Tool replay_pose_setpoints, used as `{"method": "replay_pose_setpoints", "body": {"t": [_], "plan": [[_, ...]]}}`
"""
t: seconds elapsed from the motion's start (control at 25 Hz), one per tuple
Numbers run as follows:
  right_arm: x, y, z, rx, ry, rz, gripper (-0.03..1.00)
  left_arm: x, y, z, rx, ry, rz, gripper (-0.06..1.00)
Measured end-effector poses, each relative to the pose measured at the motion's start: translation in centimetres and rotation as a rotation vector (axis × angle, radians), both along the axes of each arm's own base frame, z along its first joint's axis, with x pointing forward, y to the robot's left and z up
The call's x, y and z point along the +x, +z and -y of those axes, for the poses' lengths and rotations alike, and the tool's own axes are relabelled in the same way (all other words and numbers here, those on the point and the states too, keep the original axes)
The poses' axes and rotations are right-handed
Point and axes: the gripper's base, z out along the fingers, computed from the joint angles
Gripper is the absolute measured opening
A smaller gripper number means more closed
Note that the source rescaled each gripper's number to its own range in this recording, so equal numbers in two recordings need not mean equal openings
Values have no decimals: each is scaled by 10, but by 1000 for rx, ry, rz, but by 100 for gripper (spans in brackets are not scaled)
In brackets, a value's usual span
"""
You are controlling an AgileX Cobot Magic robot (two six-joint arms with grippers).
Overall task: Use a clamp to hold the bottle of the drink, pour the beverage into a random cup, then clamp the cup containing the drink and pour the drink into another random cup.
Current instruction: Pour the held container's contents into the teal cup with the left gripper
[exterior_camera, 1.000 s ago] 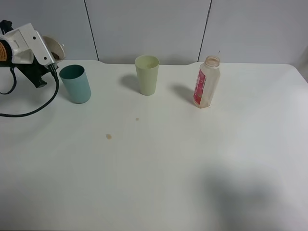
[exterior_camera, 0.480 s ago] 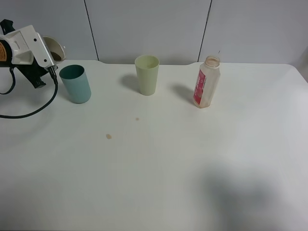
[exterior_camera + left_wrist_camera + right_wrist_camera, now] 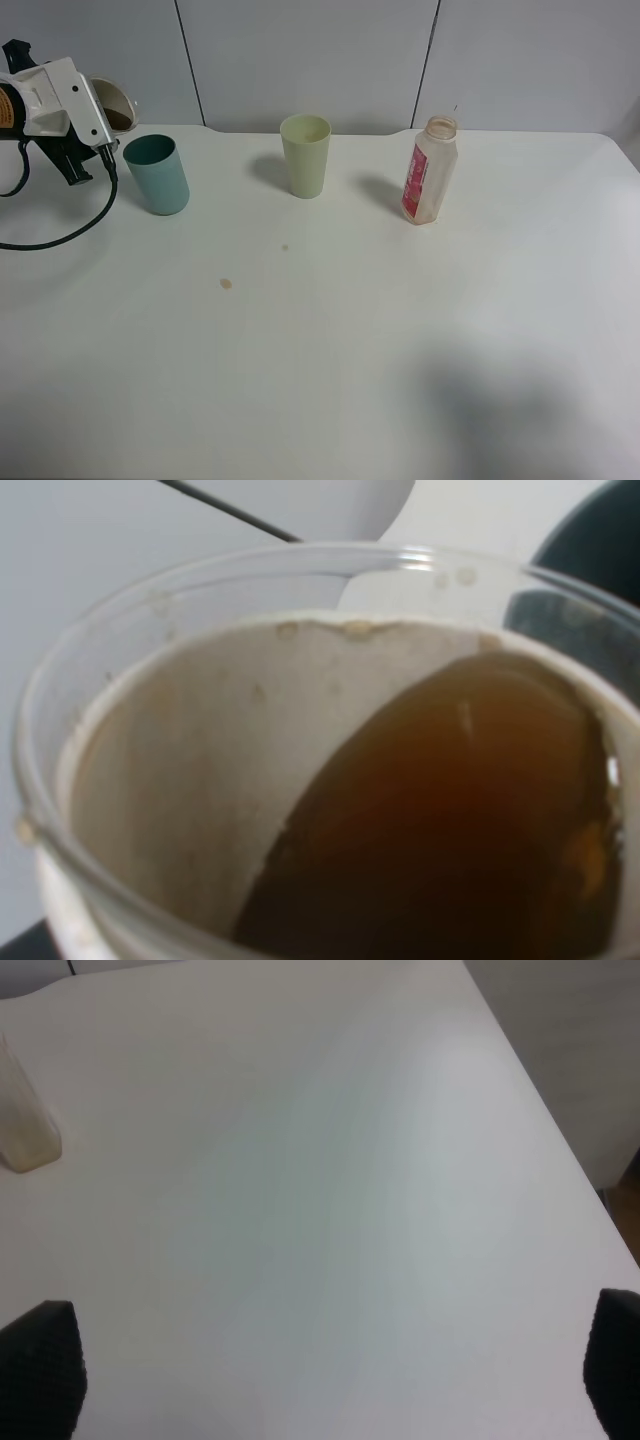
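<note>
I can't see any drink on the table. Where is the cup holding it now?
In the exterior high view the cream cup is at the far left, gripped by the left pincer, just behind and left of the teal cup.

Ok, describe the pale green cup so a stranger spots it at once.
On the white table, three containers stand in a row near the far edge. The pale green cup is the middle one, between the teal cup on the left and the red-labelled bottle on the right. It alone is light yellow-green.
</note>
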Motion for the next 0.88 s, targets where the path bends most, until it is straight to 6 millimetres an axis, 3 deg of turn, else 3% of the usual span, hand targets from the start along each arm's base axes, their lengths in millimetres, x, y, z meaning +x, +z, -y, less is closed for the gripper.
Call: {"method": "replay_pose_setpoints", "body": {"t": [0.88], "plan": [[0,0,0,0,0,0,100,5,4,-5,78,7,9,0]]}}
